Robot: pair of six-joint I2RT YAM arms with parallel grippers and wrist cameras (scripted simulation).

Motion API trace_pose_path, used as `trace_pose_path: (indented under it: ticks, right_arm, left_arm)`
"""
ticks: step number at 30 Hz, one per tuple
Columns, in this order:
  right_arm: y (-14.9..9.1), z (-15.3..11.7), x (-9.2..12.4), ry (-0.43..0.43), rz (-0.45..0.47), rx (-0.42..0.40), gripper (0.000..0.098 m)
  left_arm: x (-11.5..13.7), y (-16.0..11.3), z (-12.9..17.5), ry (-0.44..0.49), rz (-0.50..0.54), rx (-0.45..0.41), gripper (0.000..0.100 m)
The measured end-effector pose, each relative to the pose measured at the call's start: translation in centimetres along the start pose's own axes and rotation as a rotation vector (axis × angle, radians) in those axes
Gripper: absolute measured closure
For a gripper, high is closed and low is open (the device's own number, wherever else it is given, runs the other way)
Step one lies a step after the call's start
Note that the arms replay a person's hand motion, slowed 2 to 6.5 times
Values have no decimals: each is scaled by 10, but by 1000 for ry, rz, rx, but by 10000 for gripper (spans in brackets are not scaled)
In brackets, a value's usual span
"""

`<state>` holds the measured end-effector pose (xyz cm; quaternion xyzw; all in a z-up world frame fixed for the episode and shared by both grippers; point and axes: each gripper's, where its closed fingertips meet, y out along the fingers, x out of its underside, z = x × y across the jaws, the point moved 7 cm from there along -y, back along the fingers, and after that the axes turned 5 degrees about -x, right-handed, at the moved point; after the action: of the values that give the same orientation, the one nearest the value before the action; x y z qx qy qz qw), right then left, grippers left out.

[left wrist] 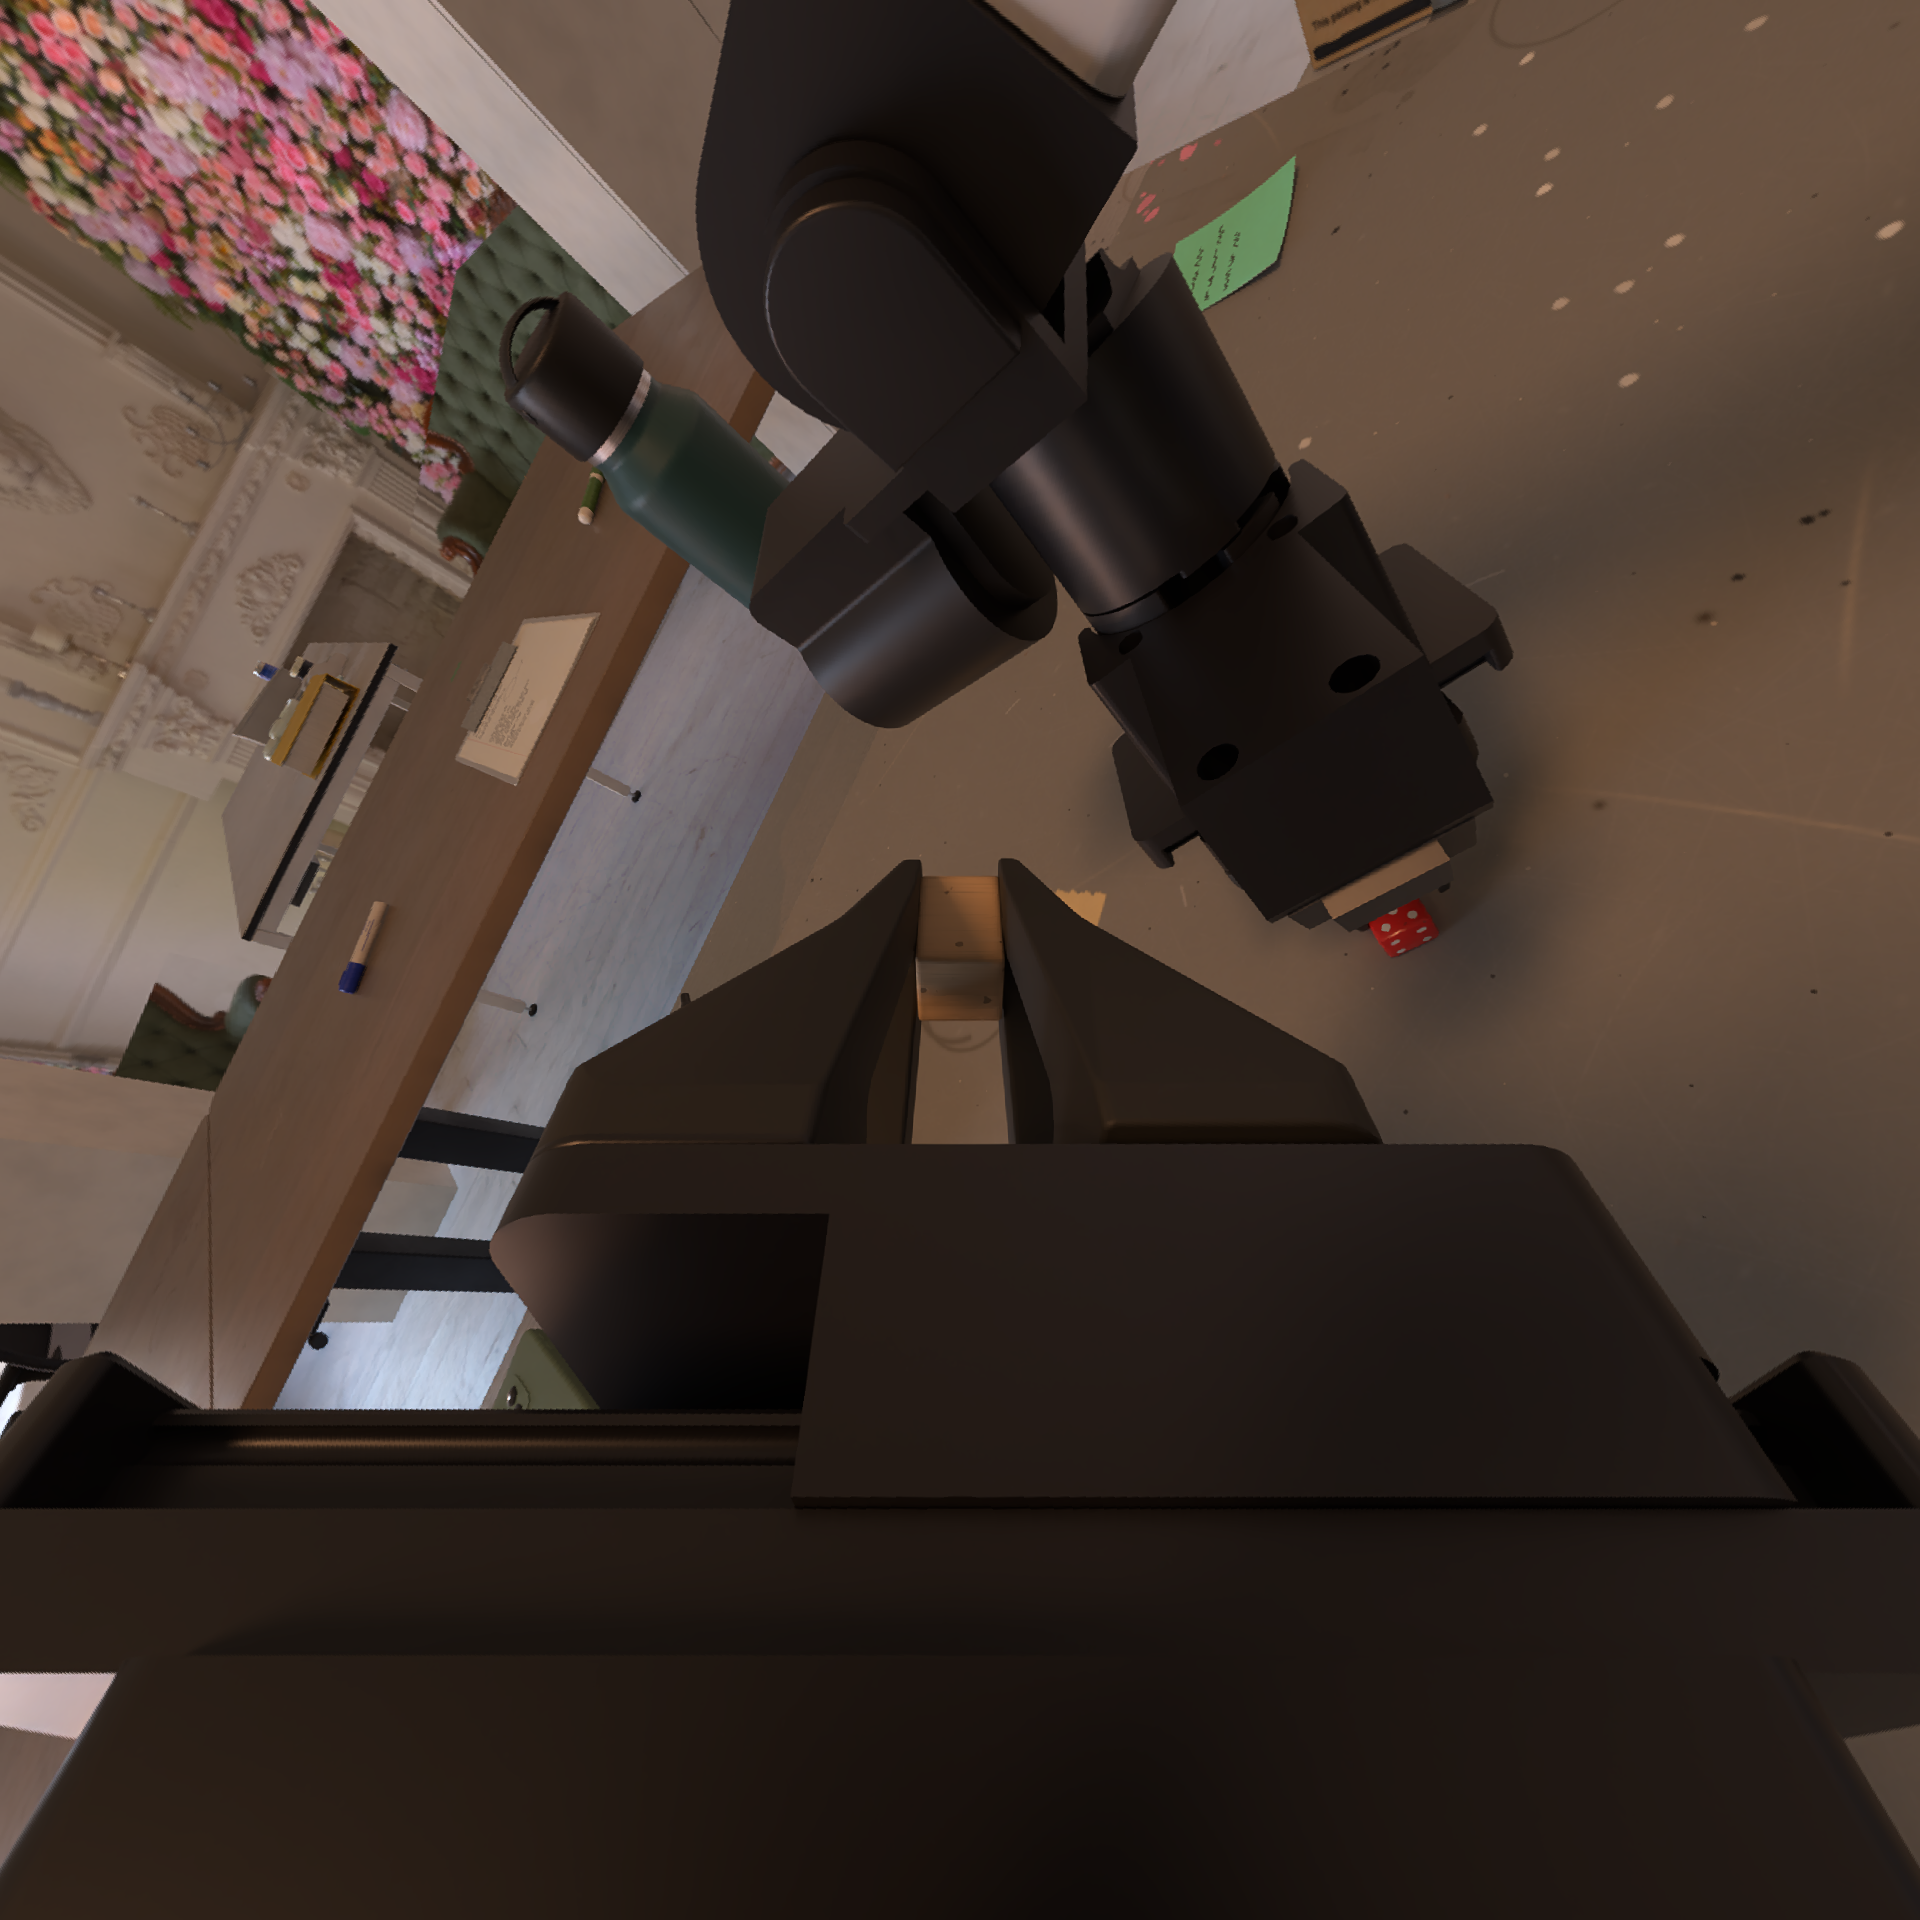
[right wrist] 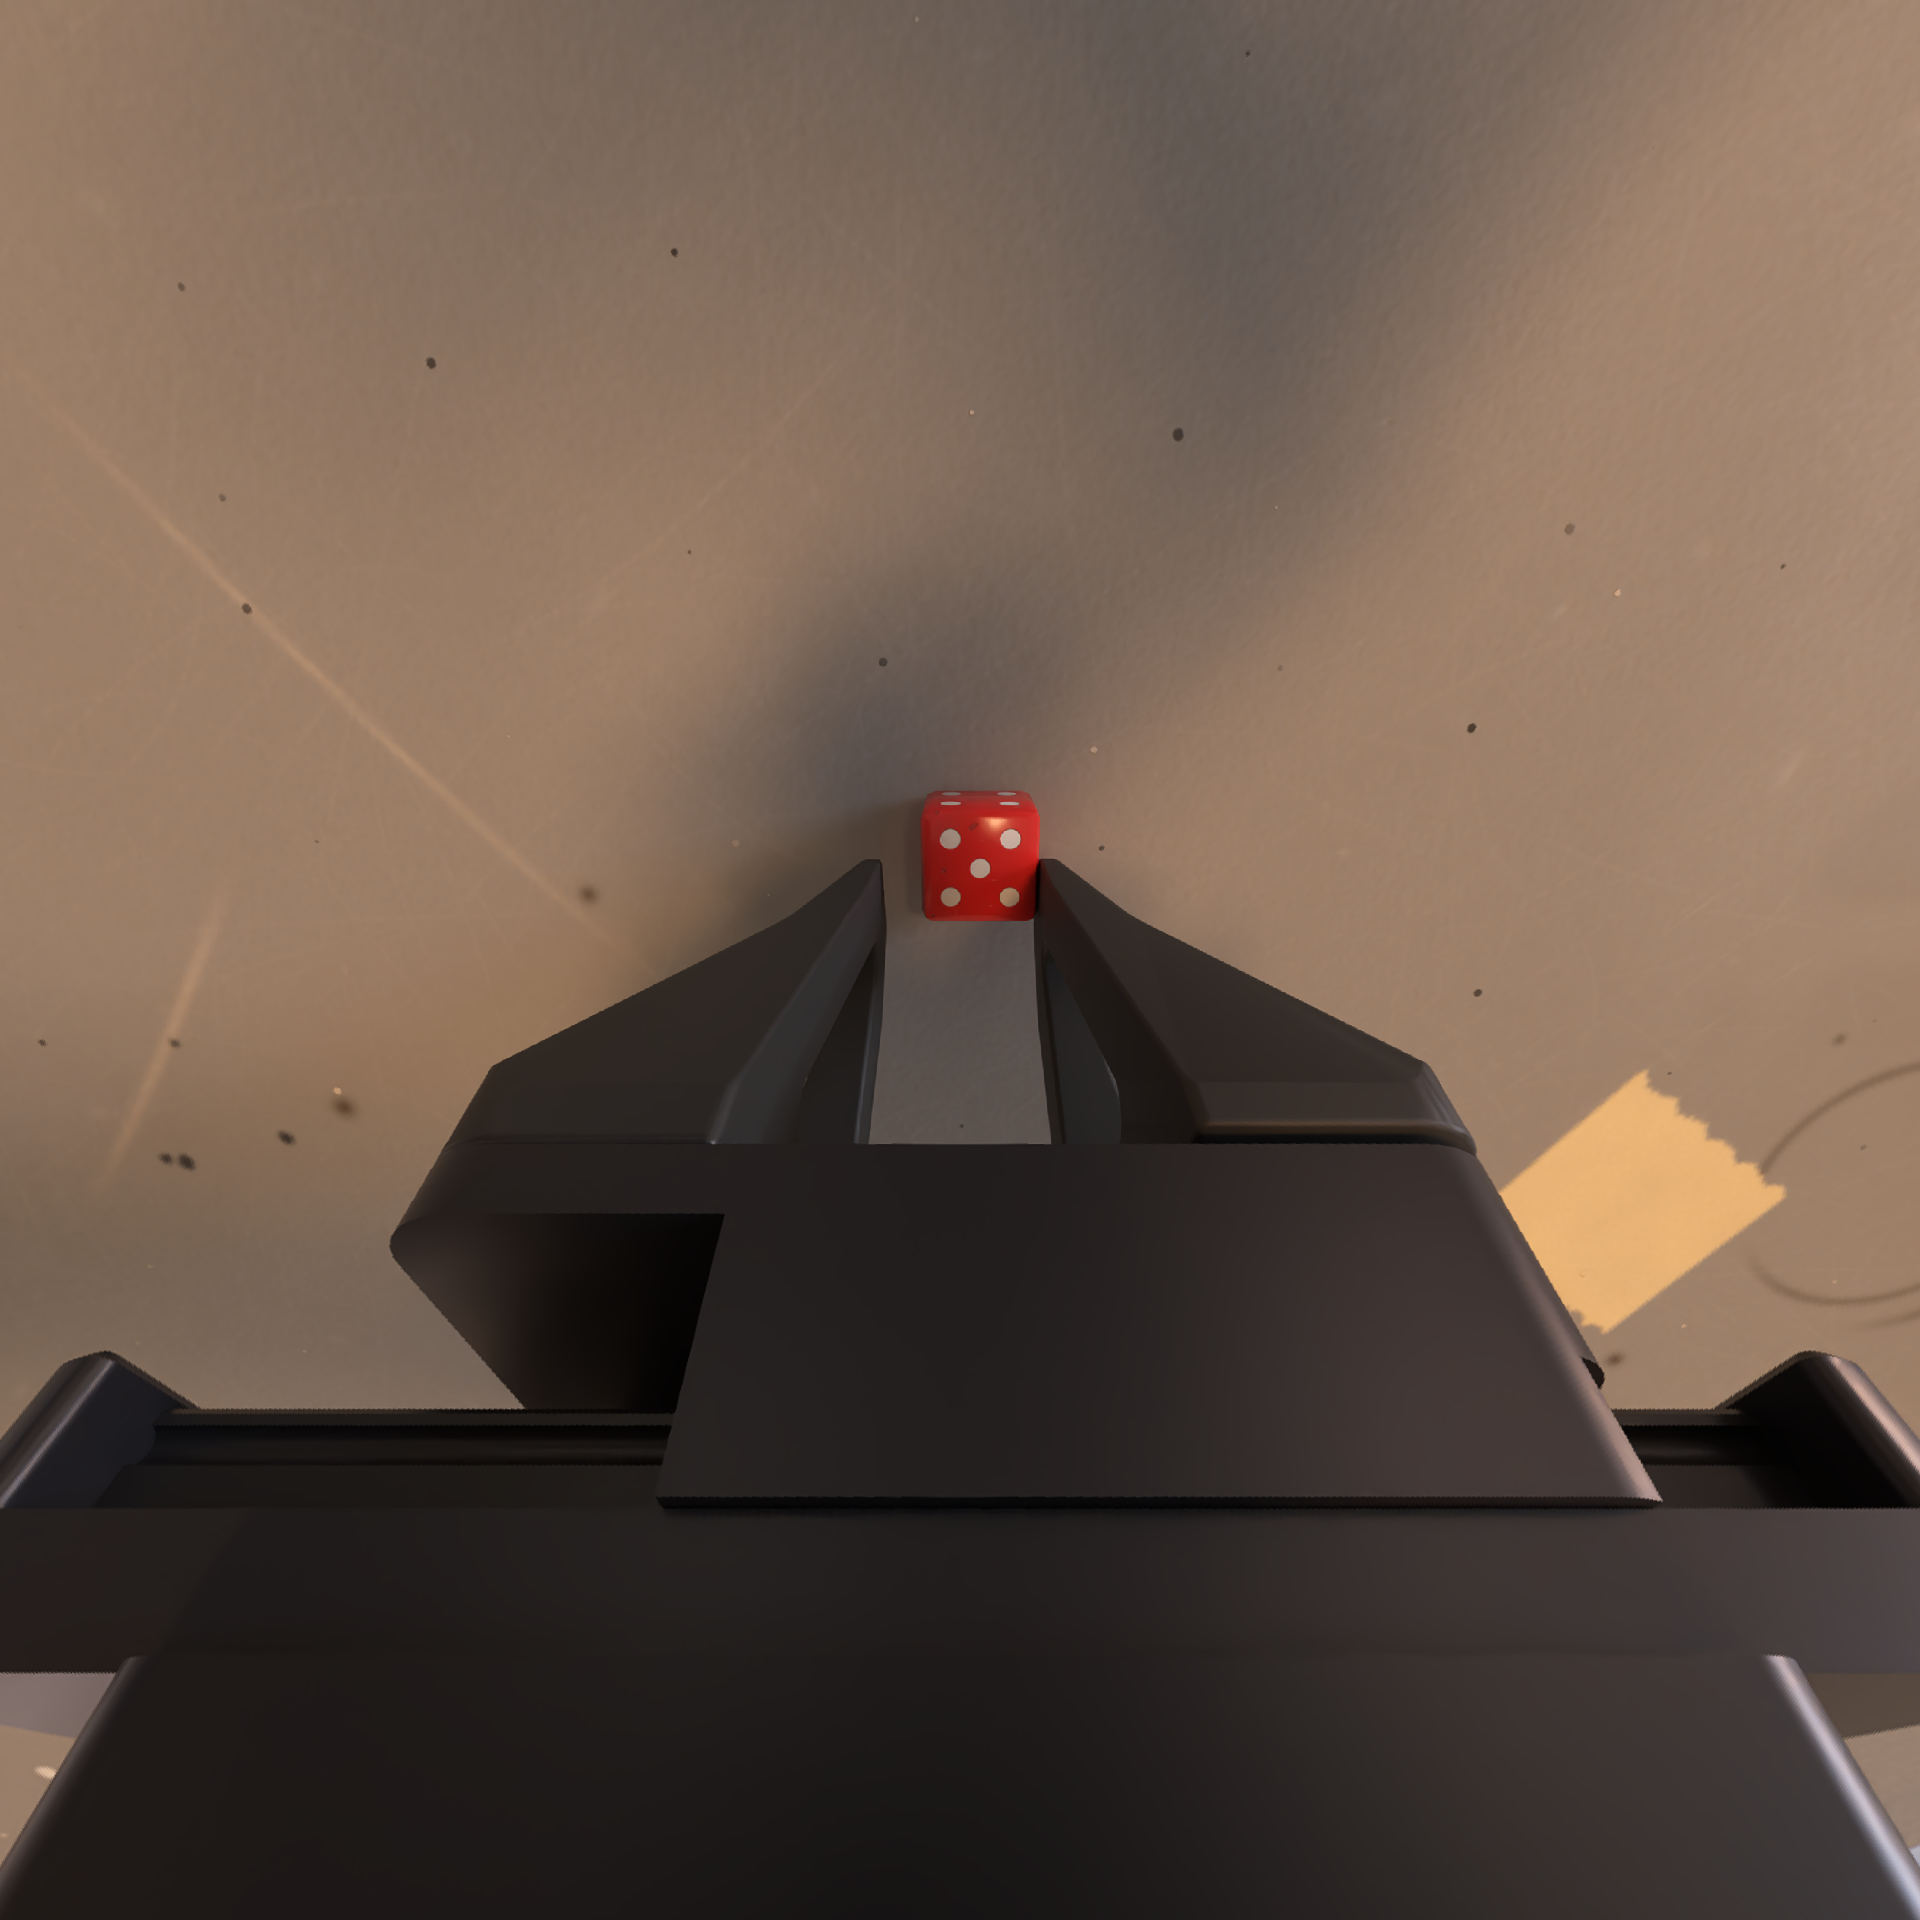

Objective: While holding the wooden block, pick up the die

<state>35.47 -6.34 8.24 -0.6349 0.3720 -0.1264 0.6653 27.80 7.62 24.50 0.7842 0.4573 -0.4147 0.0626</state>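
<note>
Left claw (left wrist: 958, 935) clenched on wooden block (left wrist: 958, 961); right claw (right wrist: 960, 883) released, tips straddling red die (right wrist: 980, 856) on bench (right wrist: 520, 520); next: advance slightly, then clench.

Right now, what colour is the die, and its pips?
The die is red with white pips, clearest in the right wrist view, between the right gripper's fingertips.

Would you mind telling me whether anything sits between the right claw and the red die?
Nothing visible does: the red die lies on bare tabletop right at the open right claw tips.
</note>
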Motion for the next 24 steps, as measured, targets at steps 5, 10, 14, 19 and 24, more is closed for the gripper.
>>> trace_pose_path:
  ticks: [5,10,14,19,24]
  right_arm:
    - [1,-1,0,61,-1,18,744]
    - [1,1,-2,154,20,46,755]
    - [0,3,-3,260,54,58,759]
    - [-1,5,-3,376,86,86,763]
    - [1,0,-5,326,76,135,766]
  left_arm:
    - [1,0,0,0,-1,1,882]
    - [1,0,0,1,-5,4,882]
    - [2,0,1,2,-6,5,882]
    - [2,0,1,2,-6,6,882]
    - [2,0,1,2,-7,6,882]
